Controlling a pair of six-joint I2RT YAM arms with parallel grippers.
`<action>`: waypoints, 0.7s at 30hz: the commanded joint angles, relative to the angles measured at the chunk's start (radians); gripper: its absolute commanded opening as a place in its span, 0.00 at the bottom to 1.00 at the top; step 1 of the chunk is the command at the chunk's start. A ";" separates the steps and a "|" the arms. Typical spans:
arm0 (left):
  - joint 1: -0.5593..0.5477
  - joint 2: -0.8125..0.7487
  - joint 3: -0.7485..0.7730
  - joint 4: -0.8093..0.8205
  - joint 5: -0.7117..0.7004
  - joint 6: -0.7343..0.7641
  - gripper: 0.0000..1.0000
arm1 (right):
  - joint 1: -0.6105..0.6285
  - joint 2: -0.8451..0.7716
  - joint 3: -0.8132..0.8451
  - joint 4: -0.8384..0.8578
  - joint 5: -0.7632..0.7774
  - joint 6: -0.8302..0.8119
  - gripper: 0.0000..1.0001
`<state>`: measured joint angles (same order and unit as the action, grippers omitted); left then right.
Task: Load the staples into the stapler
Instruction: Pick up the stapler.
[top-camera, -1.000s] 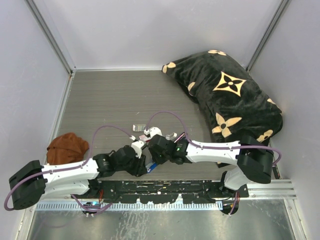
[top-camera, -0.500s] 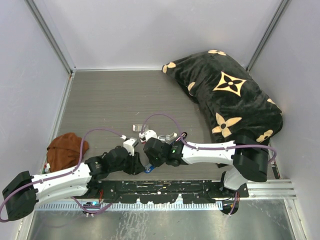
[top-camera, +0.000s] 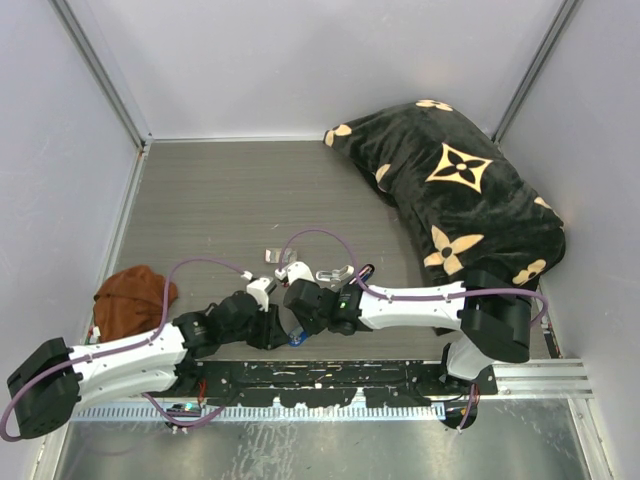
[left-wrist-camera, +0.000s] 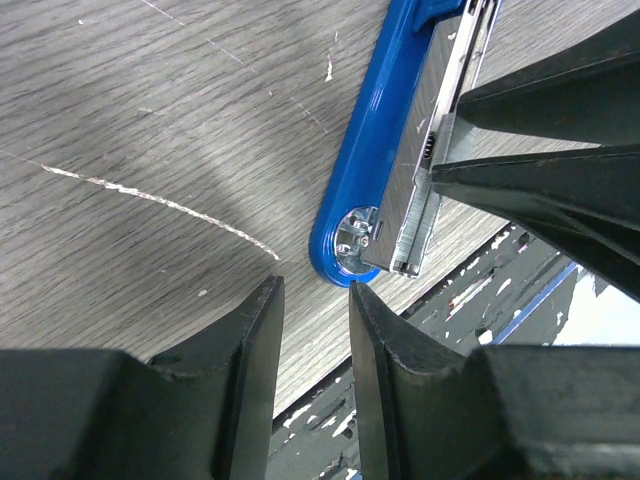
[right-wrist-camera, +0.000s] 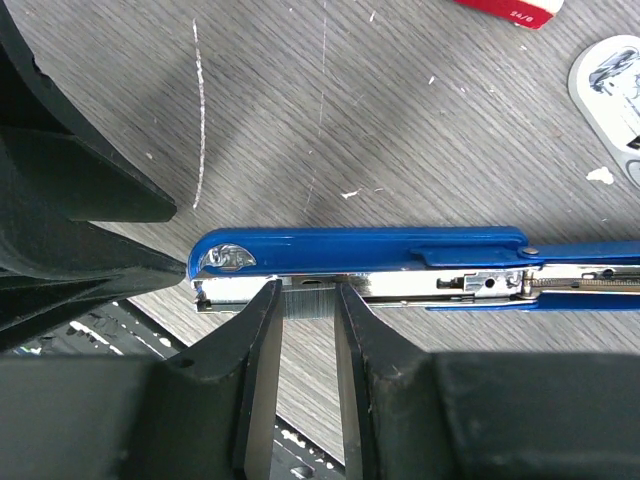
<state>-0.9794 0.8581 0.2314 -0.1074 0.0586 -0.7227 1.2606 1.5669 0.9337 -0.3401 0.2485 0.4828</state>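
While the right gripper (right-wrist-camera: 308, 292) had slid leftward and closer to the near edge of the table (top-camera: 220, 200) over the past second, it kept its fingers pinched on the staples (right-wrist-camera: 308, 300). This short grey block touched the edge of the silver channel of the stapler (right-wrist-camera: 360, 243). The stapler lay opened out flat on the table by the near edge, its rounded blue end pointing at the left gripper (left-wrist-camera: 315, 292). That arm had shifted slightly along the near edge in the same second and then barely moved. Its jaws stood a little apart with nothing between them, and the stapler's blue tip sat just beyond the fingertips, not inside the gap.

Judged from this, the block had reached the front end of the channel but was not yet seated. With the stapler unclamped, it might skid under a push.

Just past the stapler lay a red-and-white box (right-wrist-camera: 510, 10) and a white piece (right-wrist-camera: 610, 90). Farther off to the left sat a brown cloth (top-camera: 135, 295), and at the far right a black patterned pillow (top-camera: 460, 190). Neither had shifted.
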 joint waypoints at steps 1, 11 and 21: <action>0.005 0.021 0.030 0.057 0.017 -0.002 0.34 | 0.005 -0.004 0.053 -0.002 0.047 -0.018 0.19; 0.007 0.052 0.040 0.068 0.027 0.005 0.33 | 0.005 0.027 0.077 -0.004 0.021 -0.043 0.19; 0.015 0.053 0.042 0.058 0.021 0.002 0.32 | 0.006 0.019 0.079 -0.028 0.012 -0.042 0.19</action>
<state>-0.9730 0.9100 0.2409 -0.0856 0.0776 -0.7223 1.2613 1.5997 0.9726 -0.3695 0.2565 0.4469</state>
